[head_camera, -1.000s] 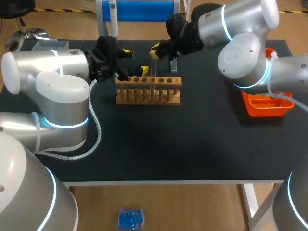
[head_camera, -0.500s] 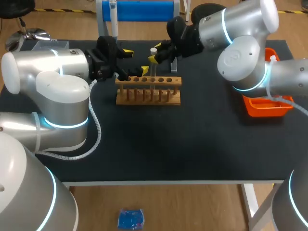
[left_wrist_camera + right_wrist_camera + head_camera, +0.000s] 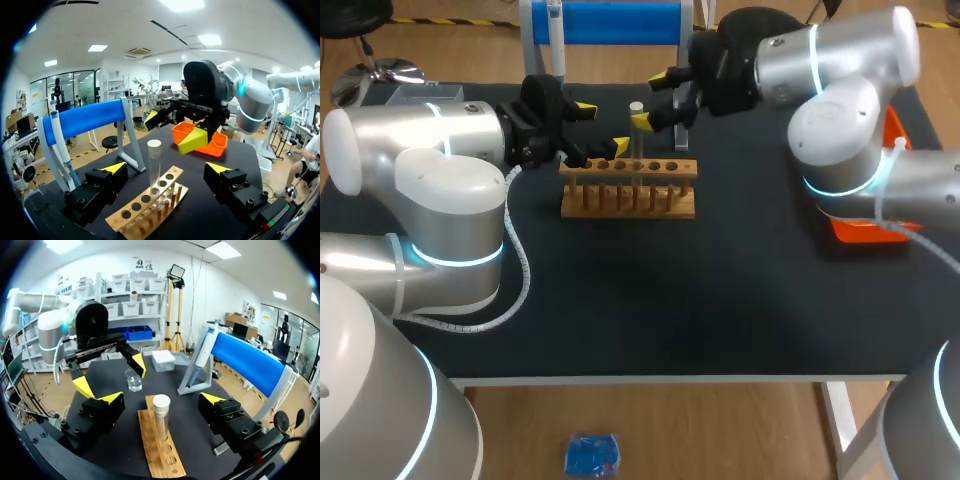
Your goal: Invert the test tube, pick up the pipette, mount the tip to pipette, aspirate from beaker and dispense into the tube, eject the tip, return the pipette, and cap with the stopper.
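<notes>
A clear test tube (image 3: 637, 135) stands upright in the wooden rack (image 3: 628, 190), with a white stopper (image 3: 636, 106) on its top. My right gripper (image 3: 652, 98) is open just behind the tube's top, its fingers apart from it. In the right wrist view the tube (image 3: 161, 422) rises between the spread tips of the right gripper (image 3: 161, 400). My left gripper (image 3: 600, 127) is open at the rack's left end. In the left wrist view the tube (image 3: 154, 170) is just ahead of the left gripper (image 3: 166, 170). The pipette (image 3: 202, 352) hangs on the blue stand (image 3: 250, 362). A beaker (image 3: 133, 380) sits beyond the rack.
An orange tray (image 3: 865, 222) lies at the table's right, partly under my right arm. A clear box (image 3: 430, 92) sits at the back left, and a white box (image 3: 163, 360) beside the pipette stand. The table's front half is bare black surface.
My right gripper has opened and let go of the tube's top. The tube stays upright in the rack. The left arm has not moved.
</notes>
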You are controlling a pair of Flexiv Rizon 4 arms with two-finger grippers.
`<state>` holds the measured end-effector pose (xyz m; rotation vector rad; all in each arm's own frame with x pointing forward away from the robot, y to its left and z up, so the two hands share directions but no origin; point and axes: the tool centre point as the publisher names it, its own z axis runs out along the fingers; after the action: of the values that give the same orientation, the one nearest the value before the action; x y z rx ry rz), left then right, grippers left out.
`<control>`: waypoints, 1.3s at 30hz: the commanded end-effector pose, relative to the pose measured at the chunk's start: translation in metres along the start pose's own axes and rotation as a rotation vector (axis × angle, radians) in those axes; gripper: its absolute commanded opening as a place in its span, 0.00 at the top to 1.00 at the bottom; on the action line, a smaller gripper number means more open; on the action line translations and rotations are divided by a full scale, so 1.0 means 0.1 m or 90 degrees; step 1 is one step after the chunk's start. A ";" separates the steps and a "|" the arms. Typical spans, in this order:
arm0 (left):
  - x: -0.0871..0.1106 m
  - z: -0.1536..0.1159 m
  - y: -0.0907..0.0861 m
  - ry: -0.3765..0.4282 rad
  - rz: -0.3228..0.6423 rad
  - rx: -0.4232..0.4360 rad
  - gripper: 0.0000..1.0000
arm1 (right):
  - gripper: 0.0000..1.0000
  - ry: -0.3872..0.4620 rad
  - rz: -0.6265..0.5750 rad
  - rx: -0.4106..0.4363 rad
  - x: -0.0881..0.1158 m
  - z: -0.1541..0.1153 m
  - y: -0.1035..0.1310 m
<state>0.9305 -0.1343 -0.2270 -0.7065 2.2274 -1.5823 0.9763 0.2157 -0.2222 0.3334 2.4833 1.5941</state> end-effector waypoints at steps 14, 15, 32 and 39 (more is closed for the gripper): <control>0.01 0.01 0.01 -0.003 -0.001 0.003 0.00 | 1.00 0.098 -0.003 -0.145 0.01 -0.11 0.07; 0.01 0.01 0.01 -0.003 -0.001 0.003 0.00 | 1.00 0.102 -0.005 -0.149 0.02 -0.11 0.07; 0.01 0.01 0.01 -0.003 -0.001 0.003 0.00 | 1.00 0.228 -0.040 -0.225 0.11 -0.06 0.14; 0.01 0.01 0.01 -0.003 -0.001 0.003 0.00 | 1.00 0.251 -0.052 -0.225 0.13 0.00 0.17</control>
<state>0.9304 -0.1343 -0.2270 -0.7065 2.2274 -1.5824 0.9590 0.2240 -0.2060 -0.0947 2.3335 2.1690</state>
